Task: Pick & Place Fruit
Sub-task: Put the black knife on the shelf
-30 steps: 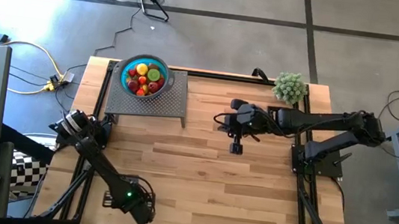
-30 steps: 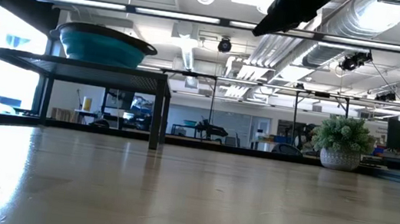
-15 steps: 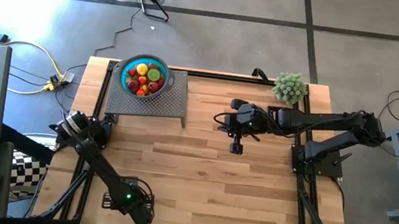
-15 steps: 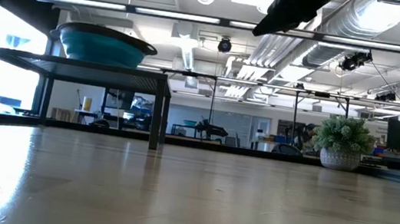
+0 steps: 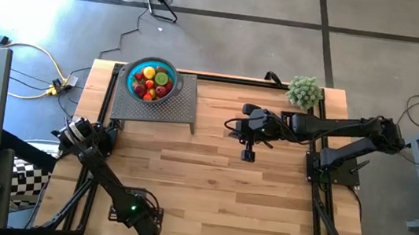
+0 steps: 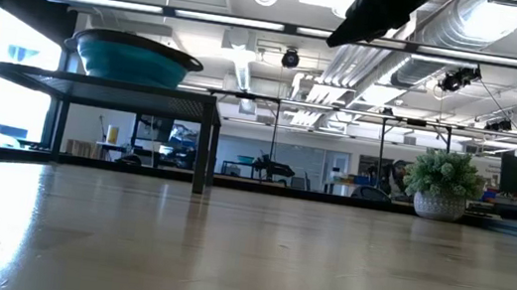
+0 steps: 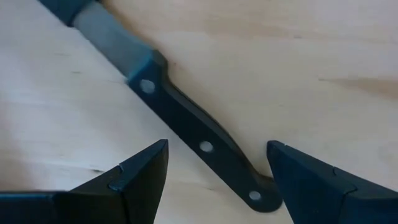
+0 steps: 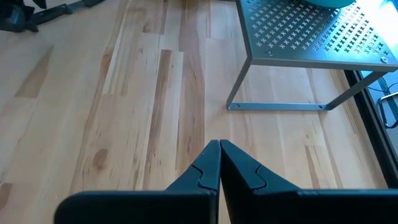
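The fruit [image 5: 152, 81] sits heaped in the teal bowl [image 5: 135, 84] on a perforated metal stand [image 5: 155, 110] at the table's [image 5: 210, 181] far left. The left pincer [image 7: 214, 177] hovers spread wide over a black-handled knife [image 7: 186, 134] at the near edge. The right pincer [image 8: 219, 163], closed empty, hangs mid-table.

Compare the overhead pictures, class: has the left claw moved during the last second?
Yes, slightly. In the high view the left claw has crept toward the table's near-left corner, away from the perforated stand.

Overhead and table-level cameras share the table [image 5: 210, 181]; wrist cameras look closely down at it
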Available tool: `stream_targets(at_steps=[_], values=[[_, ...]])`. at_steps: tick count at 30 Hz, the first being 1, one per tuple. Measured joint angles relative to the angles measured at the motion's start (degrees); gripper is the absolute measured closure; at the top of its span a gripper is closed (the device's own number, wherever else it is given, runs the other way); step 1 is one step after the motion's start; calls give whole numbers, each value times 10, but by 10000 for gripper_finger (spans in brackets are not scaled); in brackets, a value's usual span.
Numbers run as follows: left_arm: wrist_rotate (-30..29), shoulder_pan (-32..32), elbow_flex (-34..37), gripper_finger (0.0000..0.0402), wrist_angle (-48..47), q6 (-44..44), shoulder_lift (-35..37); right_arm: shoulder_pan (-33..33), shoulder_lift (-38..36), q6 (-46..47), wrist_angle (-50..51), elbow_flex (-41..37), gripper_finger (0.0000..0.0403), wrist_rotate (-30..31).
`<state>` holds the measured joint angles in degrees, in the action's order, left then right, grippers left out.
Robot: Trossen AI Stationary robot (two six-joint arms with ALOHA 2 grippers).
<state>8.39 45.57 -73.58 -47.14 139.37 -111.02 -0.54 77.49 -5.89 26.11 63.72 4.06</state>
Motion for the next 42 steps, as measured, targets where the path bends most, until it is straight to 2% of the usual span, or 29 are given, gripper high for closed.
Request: stream_targets(at_steps=[14, 30, 36, 42], values=[[-37, 29, 0, 134, 10, -11, -2, 0, 0, 0, 0, 0, 401, 0], [-59, 28, 0, 296, 7, -15, -17, 0, 0, 0, -2, 0, 401, 0], [-60, 28, 1, 327, 6, -24, -17, 0, 0, 0, -2, 0, 401, 0], [-68, 28, 1, 328, 5, -28, -17, 0, 0, 0, -2, 0, 401, 0]])
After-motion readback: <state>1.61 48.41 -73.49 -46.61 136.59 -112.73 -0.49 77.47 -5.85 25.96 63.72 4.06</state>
